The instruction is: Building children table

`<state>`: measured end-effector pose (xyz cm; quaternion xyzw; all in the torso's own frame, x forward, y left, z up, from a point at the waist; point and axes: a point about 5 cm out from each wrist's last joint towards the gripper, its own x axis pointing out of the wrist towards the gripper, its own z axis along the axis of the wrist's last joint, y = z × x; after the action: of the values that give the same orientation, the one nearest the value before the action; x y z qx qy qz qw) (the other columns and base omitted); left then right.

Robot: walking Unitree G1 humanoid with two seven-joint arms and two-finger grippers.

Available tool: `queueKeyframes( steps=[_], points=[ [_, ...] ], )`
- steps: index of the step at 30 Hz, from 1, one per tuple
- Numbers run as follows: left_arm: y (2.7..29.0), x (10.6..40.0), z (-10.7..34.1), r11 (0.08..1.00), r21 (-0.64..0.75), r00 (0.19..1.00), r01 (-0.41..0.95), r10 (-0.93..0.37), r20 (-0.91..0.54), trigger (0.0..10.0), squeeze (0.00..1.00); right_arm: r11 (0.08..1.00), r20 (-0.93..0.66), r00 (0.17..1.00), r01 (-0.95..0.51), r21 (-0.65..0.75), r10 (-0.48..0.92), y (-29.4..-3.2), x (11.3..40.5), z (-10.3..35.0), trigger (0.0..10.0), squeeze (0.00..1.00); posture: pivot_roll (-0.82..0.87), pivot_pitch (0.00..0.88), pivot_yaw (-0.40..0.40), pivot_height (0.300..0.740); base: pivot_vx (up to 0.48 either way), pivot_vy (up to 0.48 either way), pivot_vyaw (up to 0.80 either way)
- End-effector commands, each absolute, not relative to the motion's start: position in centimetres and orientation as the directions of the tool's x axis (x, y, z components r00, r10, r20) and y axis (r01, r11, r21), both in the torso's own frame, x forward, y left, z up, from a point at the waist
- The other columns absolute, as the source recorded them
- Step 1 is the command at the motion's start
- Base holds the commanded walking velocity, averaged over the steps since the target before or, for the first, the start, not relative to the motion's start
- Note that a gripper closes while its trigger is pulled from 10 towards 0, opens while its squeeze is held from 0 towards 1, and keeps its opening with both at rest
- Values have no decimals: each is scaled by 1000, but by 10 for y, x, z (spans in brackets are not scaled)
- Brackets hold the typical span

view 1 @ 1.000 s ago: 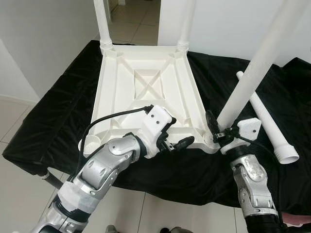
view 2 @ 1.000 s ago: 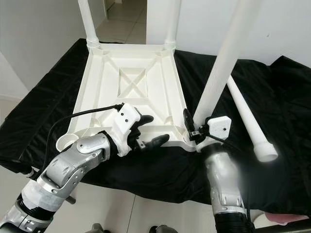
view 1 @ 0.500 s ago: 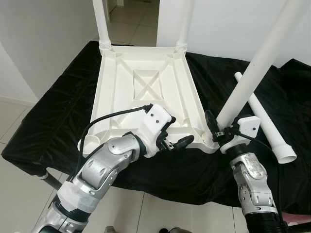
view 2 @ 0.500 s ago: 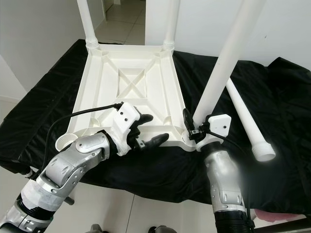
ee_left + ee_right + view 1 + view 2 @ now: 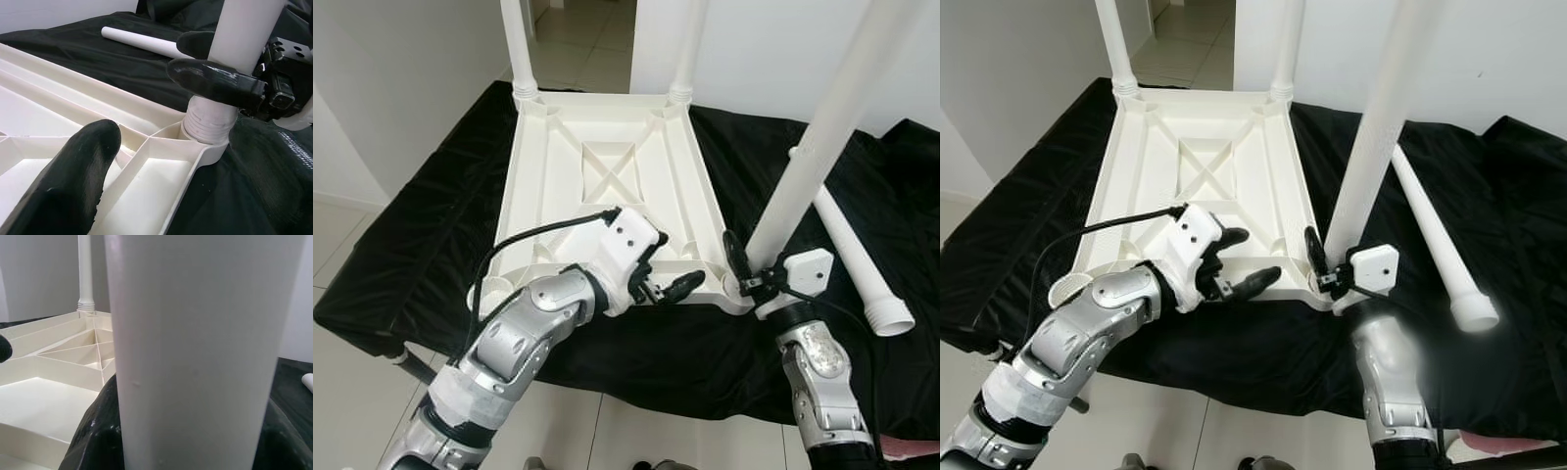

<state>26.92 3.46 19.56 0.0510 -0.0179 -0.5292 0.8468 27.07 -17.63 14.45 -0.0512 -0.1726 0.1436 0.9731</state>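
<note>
The white table top (image 5: 548, 186) lies upside down on a black cloth, with two legs (image 5: 517, 44) standing in its far corners. My right gripper (image 5: 752, 266) is shut on a third white leg (image 5: 813, 157), whose threaded foot (image 5: 210, 122) sits in the near right corner socket. The leg leans slightly to the right. In the right wrist view the leg (image 5: 195, 347) stands between the dark fingers (image 5: 95, 435). My left gripper (image 5: 668, 272) is open at the table top's near edge, one finger (image 5: 73, 171) inside the frame and the other (image 5: 215, 81) close to the leg's foot.
A fourth white leg (image 5: 852, 250) lies loose on the cloth to the right of the table top. The black cloth (image 5: 431, 225) drapes over the support's edges, with tiled floor below and white walls behind. A doorway opens at the far left.
The held leg has tipped a little more upright and my right wrist has shifted slightly. My left gripper has hardly moved.
</note>
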Motion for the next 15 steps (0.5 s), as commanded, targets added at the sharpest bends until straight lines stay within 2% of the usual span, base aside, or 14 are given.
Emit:
queueKeyframes(
  steps=[1,8,15],
  points=[
    [33,267,199,399,125,405,908,-914,-31,10000,0,937,132,930,-331,-112,344,-169,263,104,10000,0,-3,96,-14,740,0,0,0],
    [33,268,200,400,131,406,907,-913,-28,10000,0,939,118,933,-334,-77,341,-169,261,99,10000,0,-3,94,-15,740,0,0,0],
    [33,268,200,399,135,406,907,-913,-31,10000,0,944,62,942,-330,21,329,-169,267,95,10000,0,-1,93,-14,740,0,0,0]
  ],
)
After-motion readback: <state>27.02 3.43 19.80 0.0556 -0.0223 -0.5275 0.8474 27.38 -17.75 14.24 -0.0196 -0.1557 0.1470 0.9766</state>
